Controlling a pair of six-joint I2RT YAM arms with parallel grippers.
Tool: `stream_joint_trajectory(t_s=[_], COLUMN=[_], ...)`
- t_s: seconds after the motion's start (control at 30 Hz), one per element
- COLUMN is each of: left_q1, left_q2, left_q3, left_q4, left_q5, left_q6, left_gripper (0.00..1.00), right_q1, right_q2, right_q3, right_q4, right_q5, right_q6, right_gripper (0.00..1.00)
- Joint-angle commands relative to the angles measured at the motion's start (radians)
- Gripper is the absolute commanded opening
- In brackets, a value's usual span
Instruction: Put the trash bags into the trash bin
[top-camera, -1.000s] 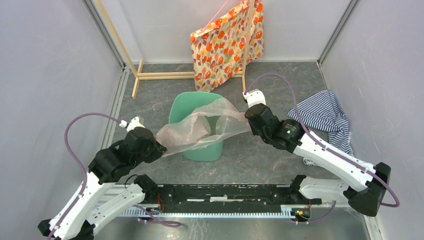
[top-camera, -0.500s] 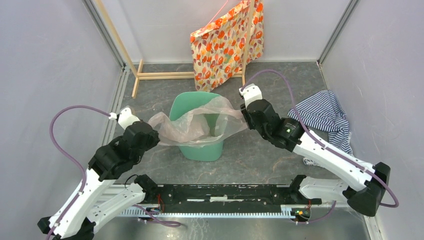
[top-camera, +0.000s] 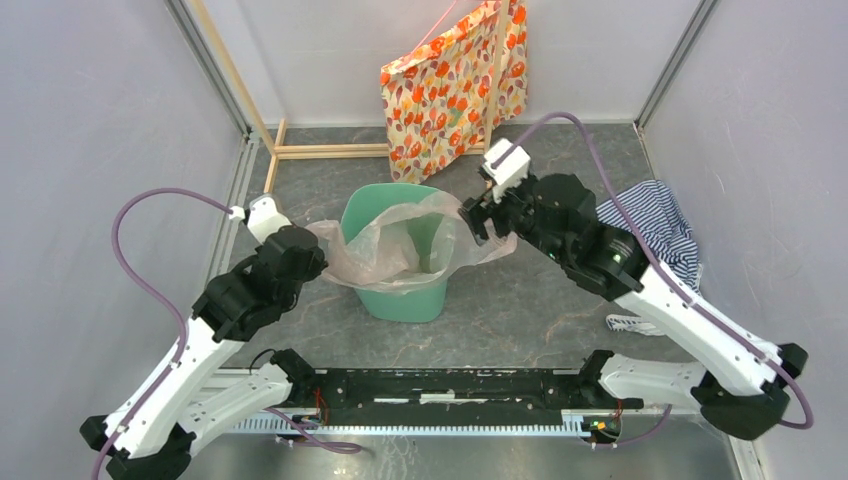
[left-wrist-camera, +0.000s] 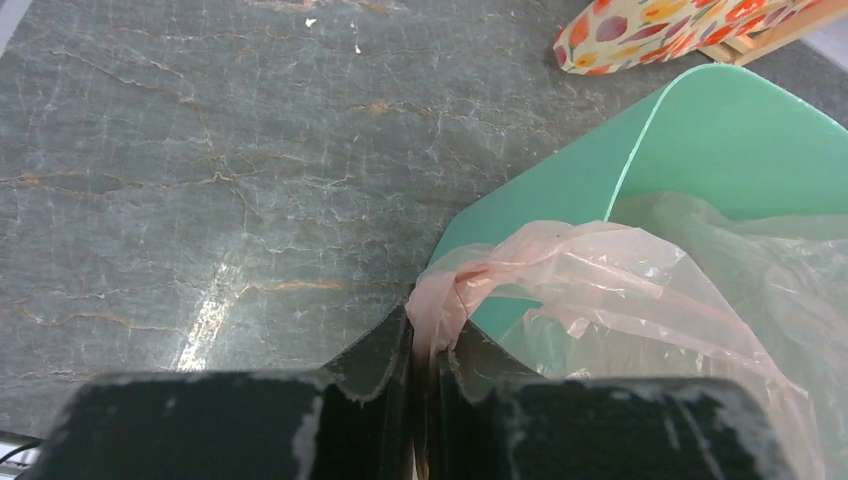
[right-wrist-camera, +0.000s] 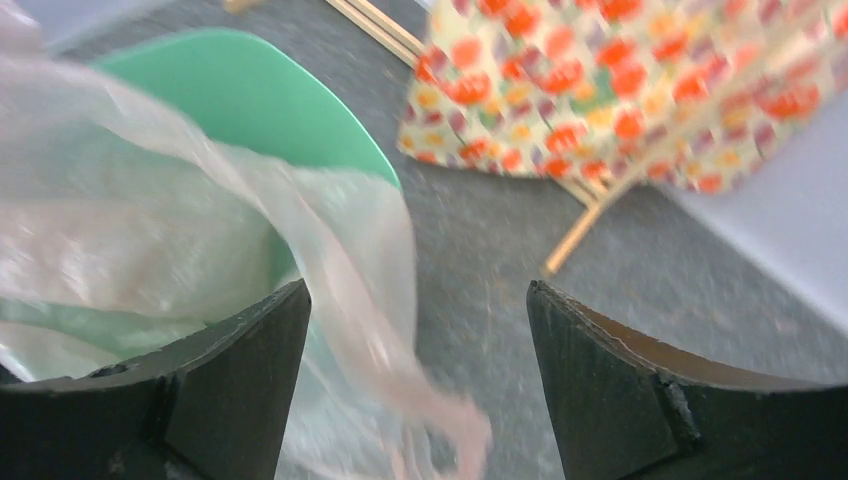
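A translucent pink trash bag lies draped over and into the mint-green trash bin at mid-floor. My left gripper sits at the bin's left rim. In the left wrist view it is shut on a bunched edge of the trash bag, just outside the trash bin. My right gripper hovers at the bin's right rim. In the right wrist view it stands wide open, and a loose flap of the trash bag hangs between the fingers, ungripped, beside the trash bin.
An orange floral bag leans on a wooden frame at the back wall, just behind the bin. A blue-striped cloth lies on the floor at the right, under my right arm. Grey walls close in on both sides.
My right gripper has opened and let go of the bag, lifting a little toward the back. My left gripper has moved back along the bin's left side. The stretched bag has slackened over the bin.
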Motion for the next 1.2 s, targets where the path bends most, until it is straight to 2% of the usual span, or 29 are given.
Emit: stream_joint_trajectory(t_s=[0.0, 0.17, 0.33, 0.53, 0.8, 1.17], left_q1=[0.002, 0.002, 0.002, 0.002, 0.002, 0.002], left_q2=[0.002, 0.003, 0.006, 0.039, 0.054, 0.072], left_q3=[0.051, 0.07, 0.067, 0.07, 0.071, 0.081], left_q4=[0.043, 0.032, 0.042, 0.05, 0.056, 0.054], left_q5=[-0.06, -0.058, -0.058, -0.059, -0.061, -0.058], left_q6=[0.046, 0.058, 0.065, 0.072, 0.075, 0.083], left_gripper=[0.14, 0.08, 0.05, 0.04, 0.04, 0.04], right_q1=[-0.002, -0.002, -0.002, -0.002, -0.002, 0.016], right_q2=[0.129, 0.233, 0.301, 0.366, 0.362, 0.352], right_q3=[0.135, 0.249, 0.298, 0.343, 0.341, 0.309], right_q4=[0.08, 0.088, 0.087, 0.035, 0.01, -0.021], right_q5=[-0.231, -0.301, -0.438, -0.581, -0.575, -0.646], right_q6=[-0.113, -0.129, -0.169, -0.181, -0.188, -0.19], right_gripper=[0.87, 0.88, 0.89, 0.85, 0.82, 0.79])
